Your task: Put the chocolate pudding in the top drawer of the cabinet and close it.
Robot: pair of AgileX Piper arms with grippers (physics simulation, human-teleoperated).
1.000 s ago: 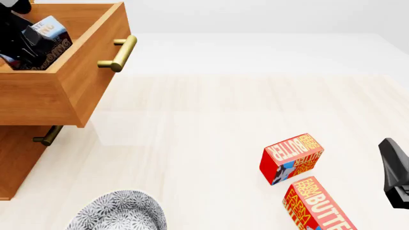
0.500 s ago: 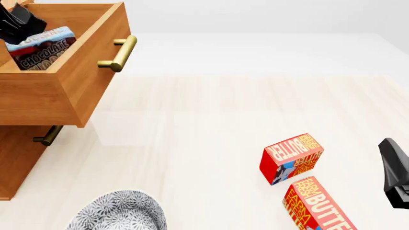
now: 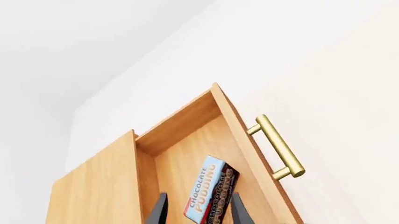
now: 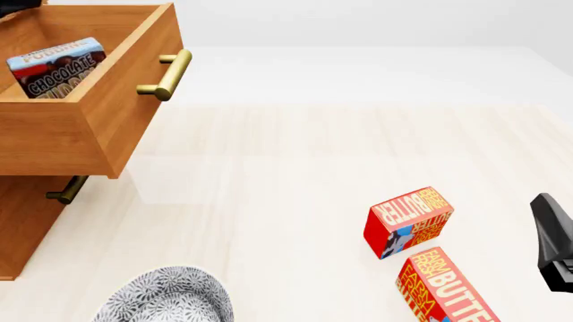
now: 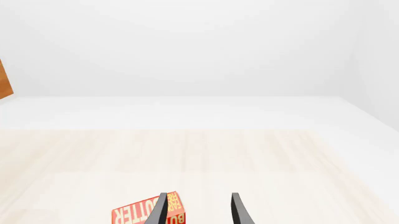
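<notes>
In the left wrist view, the left gripper [image 3: 198,213] hangs above the top drawer [image 3: 187,154], its two dark fingers spread apart with nothing between them; the chocolate pudding [image 3: 210,190] lies tilted inside the drawer just beyond the fingertips, leaning toward the drawer front, and the brass bar handle [image 3: 279,148] sits on the outer face, farther off to the side. In the front view the left gripper does not clearly show; the pudding rests on the light wood inside the pulled-out drawer of the cabinet [image 4: 23,228], while the right gripper [image 4: 553,241] shows only as a dark shape at the edge, with two butter boxes [image 4: 409,220] on the table [image 4: 296,168] beside it and a patterned bowl [image 4: 166,296] well apart. In the right wrist view the right gripper's fingers stand apart and empty, one butter box just ahead.
</notes>
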